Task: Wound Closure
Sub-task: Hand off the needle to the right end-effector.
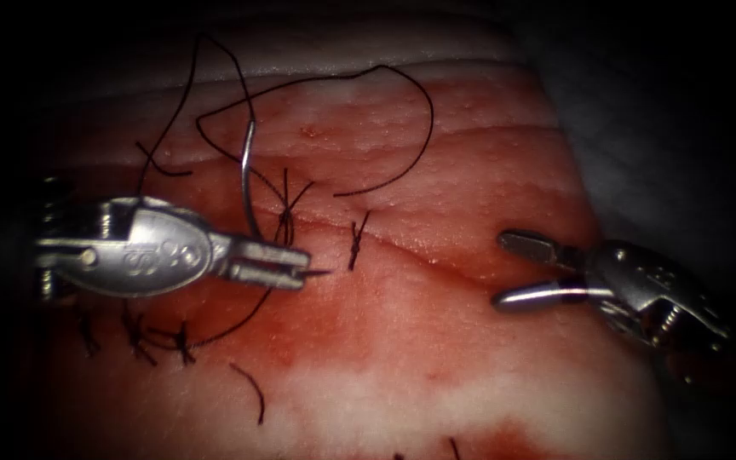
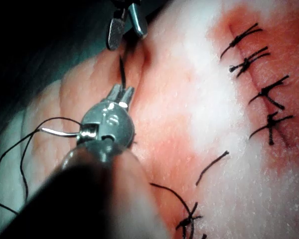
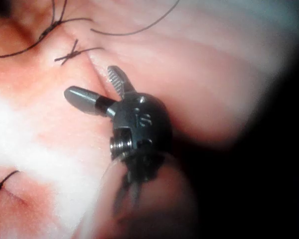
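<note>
Gripping needle [image 1: 250, 183] near its tip, left claw [image 1: 296, 264] clamped, right claw [image 1: 517, 271] wide, empty.

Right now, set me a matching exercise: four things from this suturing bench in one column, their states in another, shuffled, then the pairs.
Things:
1. left tool
2. right tool
3. needle
4. knotted stitch

States:
A. jaws open, holding nothing, over the tissue right of the cut
B. tied across the cut between the two tools
C. curved, rising from the jaws, tip just past them, out of the tissue
D. jaws shut on the needle near its pointed end

Pairs: 1-D, 2-A, 3-C, 4-B
</note>
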Controlling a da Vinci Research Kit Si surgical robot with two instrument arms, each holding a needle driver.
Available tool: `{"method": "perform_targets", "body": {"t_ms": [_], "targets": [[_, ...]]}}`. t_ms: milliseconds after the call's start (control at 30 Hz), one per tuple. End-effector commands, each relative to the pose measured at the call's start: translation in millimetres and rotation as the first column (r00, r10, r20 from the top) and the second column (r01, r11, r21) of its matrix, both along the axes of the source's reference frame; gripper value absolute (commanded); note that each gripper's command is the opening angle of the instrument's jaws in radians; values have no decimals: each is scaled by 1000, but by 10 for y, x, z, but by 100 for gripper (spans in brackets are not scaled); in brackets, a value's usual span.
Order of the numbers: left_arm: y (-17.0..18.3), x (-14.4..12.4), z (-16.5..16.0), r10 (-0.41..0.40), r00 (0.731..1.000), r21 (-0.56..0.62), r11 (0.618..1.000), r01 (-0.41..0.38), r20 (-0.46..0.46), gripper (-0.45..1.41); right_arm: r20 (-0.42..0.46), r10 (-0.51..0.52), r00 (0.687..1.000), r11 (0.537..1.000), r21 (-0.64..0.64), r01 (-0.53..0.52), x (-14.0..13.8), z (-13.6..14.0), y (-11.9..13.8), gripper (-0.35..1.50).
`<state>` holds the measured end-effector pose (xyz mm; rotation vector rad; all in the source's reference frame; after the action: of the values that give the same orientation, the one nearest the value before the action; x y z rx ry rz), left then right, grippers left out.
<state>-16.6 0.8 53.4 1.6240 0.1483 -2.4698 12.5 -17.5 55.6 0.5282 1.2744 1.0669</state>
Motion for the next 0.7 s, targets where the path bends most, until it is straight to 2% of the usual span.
{"method": "perform_targets", "body": {"t_ms": [33, 133, 200, 267, 300, 367, 400, 467, 600, 700], "targets": [[4, -13, 6, -5, 1000, -14, 1000, 5, 26, -45, -62, 30, 998, 999, 36, -27, 12, 1, 6, 98], [6, -31, 11, -13, 997, -37, 999, 16, 80, -45, -144, 69, 987, 992, 115, -52, 13, -2, 11, 98], [5, -47, 18, -8, 993, -72, 997, 17, 121, -45, -142, 113, 983, 982, 165, -89, 14, -3, 17, 98], [4, -51, 21, -2, 991, -94, 995, 14, 130, -45, -143, 125, 982, 976, 196, -96, 15, -3, 19, 99], [-4, -63, 31, 22, 988, -148, 989, 1, 151, -45, -153, 149, 977, 957, 272, -103, 17, -4, 22, 91], [-14, -69, 40, 52, 983, -172, 985, -21, 178, -45, -169, 175, 970, 931, 349, -108, 18, -4, 25, 93], [-14, -69, 40, 52, 983, -172, 985, -21, 178, -45, -169, 175, 970, 931, 349, -108, 18, -4, 25, 93], [-23, -73, 46, 62, 974, -197, 980, -18, 218, -45, -214, 196, 957, 909, 407, -95, 24, -3, 28, 89], [-30, -77, 45, 87, 963, -234, 972, -25, 256, -45, -244, 215, 946, 879, 471, -78, 36, -2, 30, 101], [-38, -79, 42, 135, 948, -284, 958, -49, 290, -45, -275, 214, 937, 853, 520, -42, 51, -2, 30, 106]]}}
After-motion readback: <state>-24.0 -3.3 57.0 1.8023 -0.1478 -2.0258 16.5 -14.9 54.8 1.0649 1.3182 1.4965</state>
